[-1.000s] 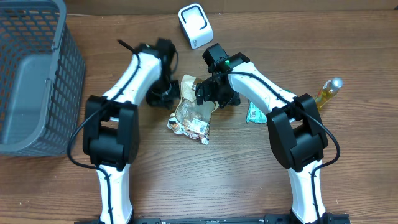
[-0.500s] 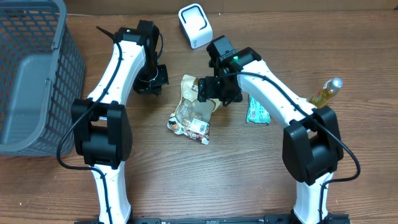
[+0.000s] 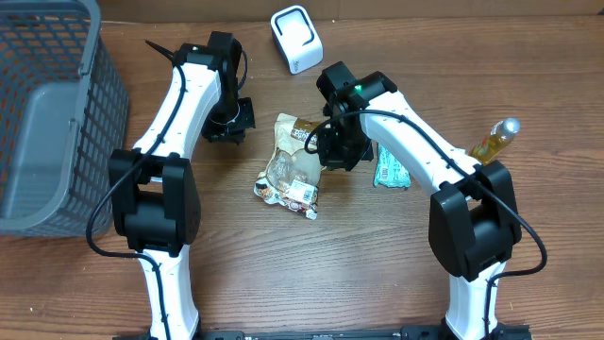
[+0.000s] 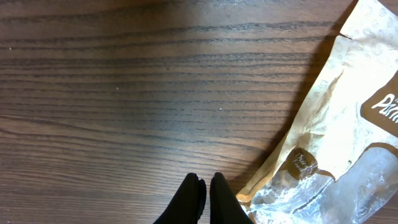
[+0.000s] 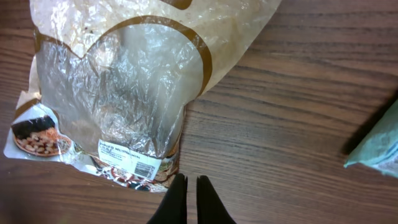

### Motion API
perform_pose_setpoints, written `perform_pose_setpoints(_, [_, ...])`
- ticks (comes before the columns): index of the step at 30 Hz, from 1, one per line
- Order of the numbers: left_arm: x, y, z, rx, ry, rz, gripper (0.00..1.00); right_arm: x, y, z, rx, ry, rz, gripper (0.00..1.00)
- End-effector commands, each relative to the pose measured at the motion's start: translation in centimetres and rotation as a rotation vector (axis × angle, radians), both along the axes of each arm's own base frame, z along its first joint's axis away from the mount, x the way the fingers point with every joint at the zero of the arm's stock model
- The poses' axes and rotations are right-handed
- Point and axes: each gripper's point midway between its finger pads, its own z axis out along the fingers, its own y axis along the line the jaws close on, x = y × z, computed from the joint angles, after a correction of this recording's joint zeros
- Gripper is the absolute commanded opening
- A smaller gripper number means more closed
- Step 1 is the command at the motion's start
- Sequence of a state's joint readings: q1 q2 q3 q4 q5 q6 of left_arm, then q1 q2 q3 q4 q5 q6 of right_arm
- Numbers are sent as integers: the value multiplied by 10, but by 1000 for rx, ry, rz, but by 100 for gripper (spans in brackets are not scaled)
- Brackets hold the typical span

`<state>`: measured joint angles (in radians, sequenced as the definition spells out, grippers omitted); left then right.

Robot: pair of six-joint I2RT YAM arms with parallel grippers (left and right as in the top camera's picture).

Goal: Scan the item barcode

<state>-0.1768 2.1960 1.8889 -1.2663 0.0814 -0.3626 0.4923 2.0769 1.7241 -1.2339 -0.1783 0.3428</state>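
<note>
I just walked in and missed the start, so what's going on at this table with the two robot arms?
Two arms are set to scan a snack bag. It lies flat on the table, barcode label up, a short way from the white scanner. Neither arm holds it: the right gripper is shut above the bag's right edge, and the left gripper is shut near its corner. The bag has not yet reached the scanner.

Overhead looks straight down on my whole bench (image 3: 377, 264). My wrist cameras stare down close past my left claw (image 4: 203, 182) and right claw (image 5: 187, 182); all three share the snack bag (image 3: 291, 170).
</note>
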Motion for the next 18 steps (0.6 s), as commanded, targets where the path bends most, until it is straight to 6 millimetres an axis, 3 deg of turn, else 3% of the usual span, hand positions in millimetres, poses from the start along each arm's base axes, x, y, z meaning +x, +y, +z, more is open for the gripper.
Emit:
perform_pose_setpoints(1, [-2,-1,-3,11,5,-15,6,-2,1,4,2,-6,5,4])
perform_pose_setpoints(13, [0,-1,-3,10,-3,-14,6,-16,-7,1,-32,56,4,4])
perform_pose_setpoints(18, [0,-1,-3,10,-2,-15,6,-25,-11,-10,-48,86,6,4])
